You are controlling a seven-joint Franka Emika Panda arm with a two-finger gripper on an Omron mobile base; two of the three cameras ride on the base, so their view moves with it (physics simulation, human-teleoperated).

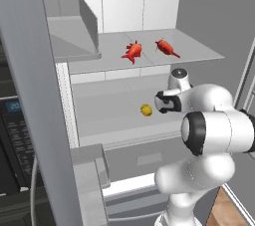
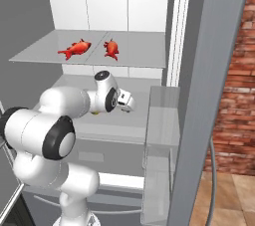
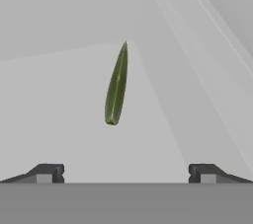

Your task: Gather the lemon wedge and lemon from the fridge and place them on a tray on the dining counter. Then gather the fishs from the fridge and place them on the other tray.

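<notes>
The fridge (image 1: 199, 51) stands open, and my arm reaches in at its lower shelf. The lemon (image 1: 146, 110), small and yellow, lies on that shelf just left of my hand; a sliver of the lemon (image 2: 94, 113) peeks out under my wrist. Two red-orange fish (image 1: 132, 51) (image 1: 167, 47) lie side by side on the shelf above, also the fish (image 2: 74, 48) (image 2: 111, 48). My gripper (image 3: 126, 173) is open, fingertips wide apart with nothing between them. Both trays and the dining counter are out of view.
The lemon wedge, slender and dark green, lies on the pale shelf ahead of my fingertips. The fridge door (image 1: 30, 100) with its bins stands close on the left, and the other door (image 2: 209, 95) on the right. A brick wall (image 2: 241, 95) lies beyond.
</notes>
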